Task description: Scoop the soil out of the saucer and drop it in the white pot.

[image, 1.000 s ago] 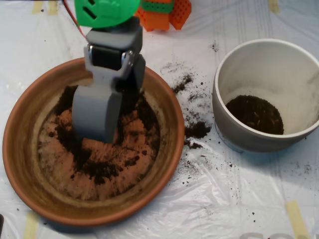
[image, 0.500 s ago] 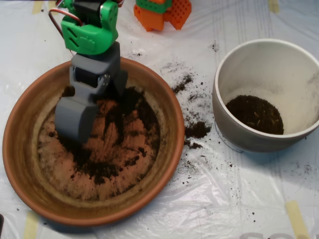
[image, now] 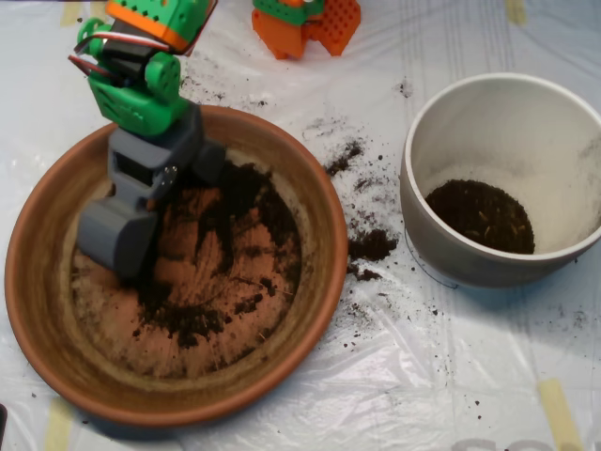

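Note:
The terracotta saucer fills the left half of the overhead view. Dark crumbly soil lies over its floor, thickest at the top middle and thinner toward the bottom, with bare clay between. My grey scoop hangs from the green arm and sits low in the saucer's left part, its tip at the edge of the soil. To the right stands the white pot, upright, with a dark patch of soil on its bottom.
Spilled soil crumbs lie on the white plastic sheet between saucer and pot. An orange and green block structure stands at the top edge. Yellow tape strips mark the sheet's corners.
The scoop has slid left and slightly down across the saucer, from the middle to the left side. It left bare clay streaks and soil pushed aside behind it.

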Tool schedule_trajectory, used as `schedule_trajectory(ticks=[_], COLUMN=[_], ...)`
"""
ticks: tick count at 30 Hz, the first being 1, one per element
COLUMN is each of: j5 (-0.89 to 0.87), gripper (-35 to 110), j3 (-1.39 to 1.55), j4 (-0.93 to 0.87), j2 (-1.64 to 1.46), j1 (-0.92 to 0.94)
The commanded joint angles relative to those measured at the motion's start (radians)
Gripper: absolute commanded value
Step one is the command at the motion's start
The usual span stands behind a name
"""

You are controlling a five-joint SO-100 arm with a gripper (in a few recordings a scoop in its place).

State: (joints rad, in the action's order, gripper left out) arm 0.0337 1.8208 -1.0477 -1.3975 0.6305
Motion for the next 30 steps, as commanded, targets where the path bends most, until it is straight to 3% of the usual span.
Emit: schedule_trajectory(ticks=[1, 7, 11, 19, 28, 30], j5=[0.003, 0.014, 0.035, 0.064, 0.063, 0.055], gripper=[48, 42, 38, 26, 23, 13], j3=[-0.155, -0.414, -0.422, -0.259, 0.052, 0.106], j4=[-0.041, -0.169, -0.155, -0.052, 0.083, 0.098], j2=[0.025, 0.206, 0.245, 0.175, -0.092, -0.140], j1=[0.035, 0.058, 0.067, 0.049, -0.034, -0.054])
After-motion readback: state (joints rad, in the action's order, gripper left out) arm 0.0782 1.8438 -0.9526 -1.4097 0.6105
